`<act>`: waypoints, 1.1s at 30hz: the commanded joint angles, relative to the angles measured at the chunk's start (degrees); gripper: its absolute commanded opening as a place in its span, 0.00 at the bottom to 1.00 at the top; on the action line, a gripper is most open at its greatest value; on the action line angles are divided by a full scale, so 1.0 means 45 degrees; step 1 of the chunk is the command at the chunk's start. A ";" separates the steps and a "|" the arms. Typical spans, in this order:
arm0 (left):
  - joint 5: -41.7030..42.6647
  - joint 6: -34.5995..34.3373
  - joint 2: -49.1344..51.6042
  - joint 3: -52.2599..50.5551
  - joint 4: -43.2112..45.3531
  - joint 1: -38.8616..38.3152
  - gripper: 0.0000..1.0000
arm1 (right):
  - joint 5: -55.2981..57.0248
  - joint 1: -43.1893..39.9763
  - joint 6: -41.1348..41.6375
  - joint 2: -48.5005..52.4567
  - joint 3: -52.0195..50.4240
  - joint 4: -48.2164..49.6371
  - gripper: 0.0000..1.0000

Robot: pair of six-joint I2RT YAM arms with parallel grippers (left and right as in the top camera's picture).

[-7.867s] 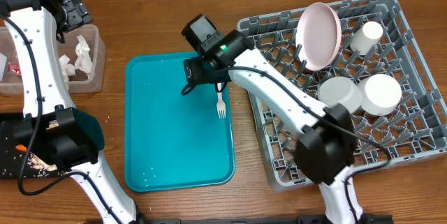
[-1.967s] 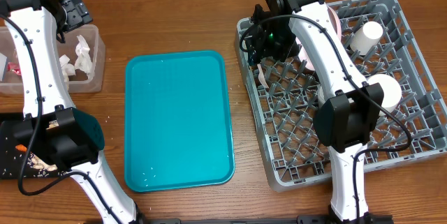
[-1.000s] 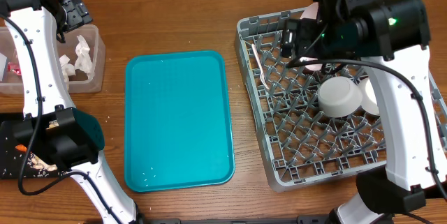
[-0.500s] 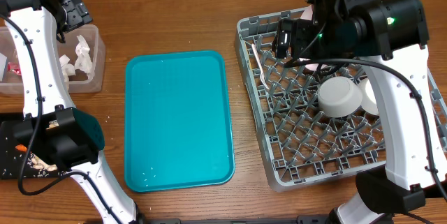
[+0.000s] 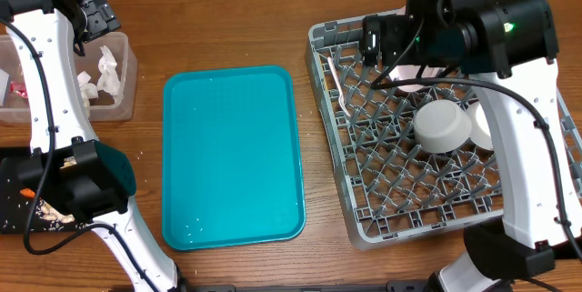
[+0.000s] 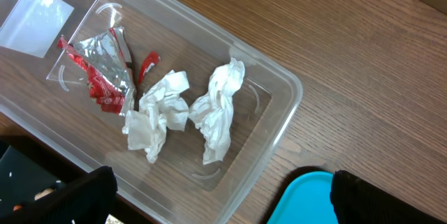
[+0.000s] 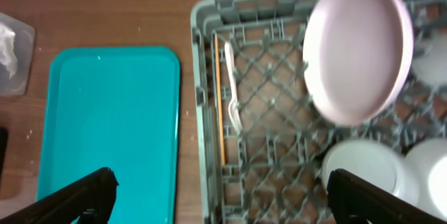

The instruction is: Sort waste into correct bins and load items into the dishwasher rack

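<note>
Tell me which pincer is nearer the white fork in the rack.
Right. The right pincer hangs open above the rack, the white fork almost directly beneath it. The left pincer is over the clear tub, across the teal tray from the fork.

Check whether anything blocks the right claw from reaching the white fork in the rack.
Nothing visible does. The white plastic fork lies flat along the left edge of the dishwasher rack, uncovered, with the open right claw above it. The pink plate stands to the fork's right, apart from it.
</note>
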 commanded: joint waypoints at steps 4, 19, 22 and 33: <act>-0.0204 -0.0175 -0.0223 0.0131 0.0005 -0.0063 1.00 | -0.0403 -0.1209 -0.0510 -0.2841 -0.3444 0.2113 1.00; -0.0204 -0.0175 -0.0223 0.0131 0.0005 -0.0063 1.00 | -0.1292 -0.1889 -0.1831 -1.3255 -1.9307 1.2594 1.00; -0.0204 -0.0175 -0.0223 0.0131 0.0010 -0.0063 1.00 | -0.1287 -0.1938 -0.1836 -1.5285 -2.1634 1.4382 1.00; -0.0204 -0.0175 -0.0223 0.0131 0.0005 -0.0063 1.00 | -0.1506 -0.3415 -0.1836 -2.0157 -2.5155 1.5664 1.00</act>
